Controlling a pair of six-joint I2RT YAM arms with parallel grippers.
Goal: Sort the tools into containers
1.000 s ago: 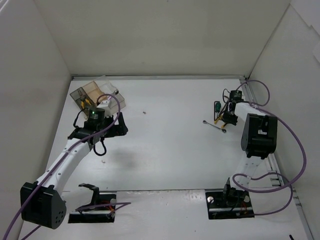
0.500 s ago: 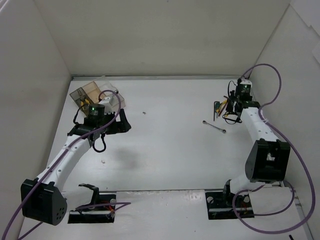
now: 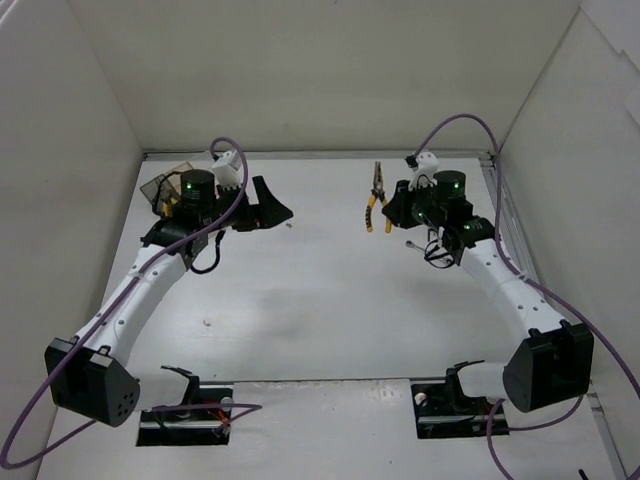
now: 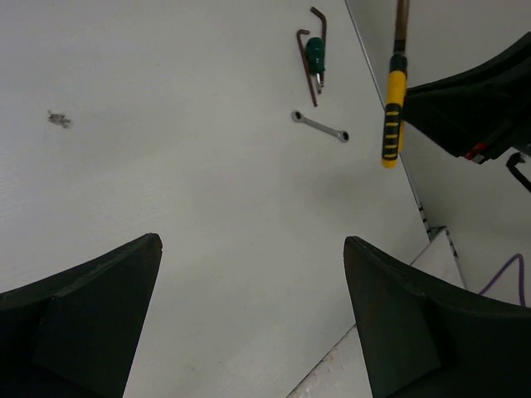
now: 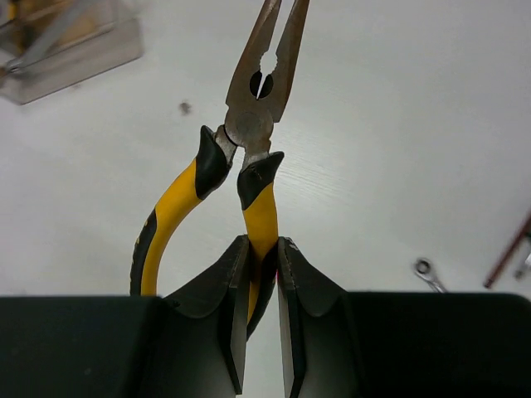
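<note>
My right gripper (image 5: pixel 261 249) is shut on one yellow handle of the pliers (image 5: pixel 249 133), which hang above the table with their nose pointing away. From above, the pliers (image 3: pixel 377 192) sit just left of the right gripper (image 3: pixel 393 210) at the back middle. My left gripper (image 3: pixel 275 210) is open and empty, facing the pliers across a gap. Its wrist view shows a green-handled screwdriver (image 4: pixel 314 56), a dark hex key (image 4: pixel 307 76) and a silver wrench (image 4: pixel 320 127) lying on the table. The clear organiser tray (image 3: pixel 162 185) is mostly hidden behind the left arm; one corner (image 5: pixel 58 41) shows.
White walls enclose the table on three sides. A small dark speck (image 4: pixel 59 119) lies on the table between the arms. Purple cables (image 3: pixel 235 195) loop over both arms. Black base mounts (image 3: pixel 185 405) sit at the near edge.
The right gripper has lifted the pliers off the right-side pile and carried them left toward the middle. The left gripper has swung right, away from the tray, toward the pliers.
</note>
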